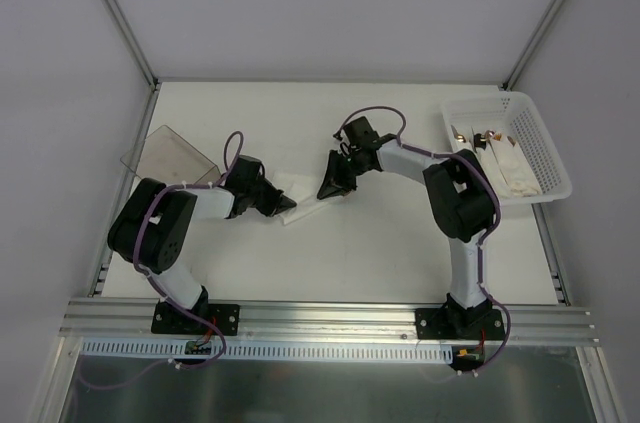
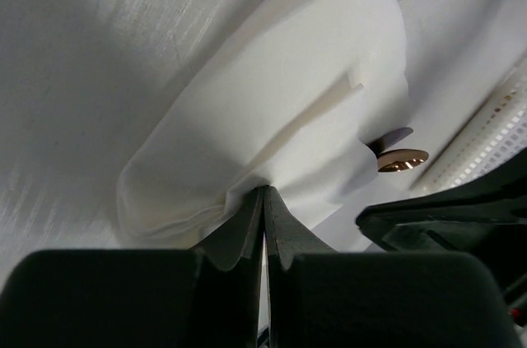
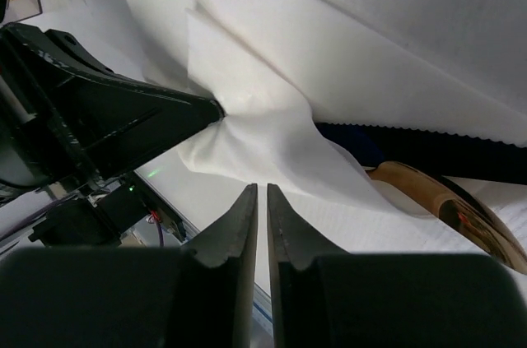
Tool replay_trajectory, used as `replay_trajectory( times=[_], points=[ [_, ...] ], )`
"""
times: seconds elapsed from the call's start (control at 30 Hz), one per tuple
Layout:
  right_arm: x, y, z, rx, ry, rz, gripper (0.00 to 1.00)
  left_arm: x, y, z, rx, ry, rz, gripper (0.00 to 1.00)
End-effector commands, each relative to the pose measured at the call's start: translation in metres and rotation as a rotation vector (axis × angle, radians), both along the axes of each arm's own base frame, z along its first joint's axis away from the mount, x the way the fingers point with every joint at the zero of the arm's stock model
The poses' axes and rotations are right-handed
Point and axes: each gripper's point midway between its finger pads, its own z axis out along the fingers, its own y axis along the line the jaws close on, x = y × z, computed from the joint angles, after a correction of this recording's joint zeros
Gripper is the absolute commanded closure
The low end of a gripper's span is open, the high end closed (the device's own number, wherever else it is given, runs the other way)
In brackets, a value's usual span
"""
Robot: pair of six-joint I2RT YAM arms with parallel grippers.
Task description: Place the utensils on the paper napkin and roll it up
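Mid-table, a paper napkin (image 1: 308,209) lies loosely folded over shiny copper-coloured metal utensils, whose rounded ends poke out. The left gripper (image 1: 290,205) is clenched on its left edge. The right gripper (image 1: 333,186), almost closed, sits at its right end, and I cannot tell whether it holds the paper. The rolling looks unfinished.

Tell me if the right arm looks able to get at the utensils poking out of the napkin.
Probably yes: the right gripper is beside the utensils, whose ends show bare past the paper napkin; the left gripper pinches the napkin's other end.
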Motion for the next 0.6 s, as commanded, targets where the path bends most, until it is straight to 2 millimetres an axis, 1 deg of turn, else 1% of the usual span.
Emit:
replay_trajectory(
  times=[0.0,0.17,0.3,0.37,0.4,0.43,0.5,0.57],
  points=[
    [0.006,0.005,0.000,0.037,-0.008,-0.032,0.89,-0.042,0.037,-0.066,0.147,0.205,0.101,1.00],
    [0.007,0.006,-0.002,0.059,-0.021,-0.060,0.88,-0.044,0.032,-0.074,0.095,0.220,0.139,1.00],
    [0.012,0.005,-0.009,0.037,-0.022,-0.071,0.88,-0.045,0.032,-0.074,0.096,0.215,0.147,1.00],
    [0.018,0.000,-0.017,0.016,-0.023,-0.082,0.89,-0.045,0.032,-0.071,0.092,0.205,0.149,1.00],
    [0.017,-0.004,-0.022,-0.007,-0.012,-0.079,0.89,-0.045,0.032,-0.070,0.091,0.204,0.147,1.00],
    [0.023,-0.009,-0.025,-0.024,-0.030,-0.078,0.89,-0.045,0.032,-0.069,0.089,0.198,0.146,1.00],
    [0.027,-0.016,-0.031,-0.042,-0.030,-0.080,0.90,-0.045,0.030,-0.067,0.088,0.192,0.135,1.00],
    [0.038,-0.024,-0.037,-0.069,-0.050,-0.073,0.90,-0.046,0.029,-0.065,0.090,0.181,0.125,1.00]
  ],
)
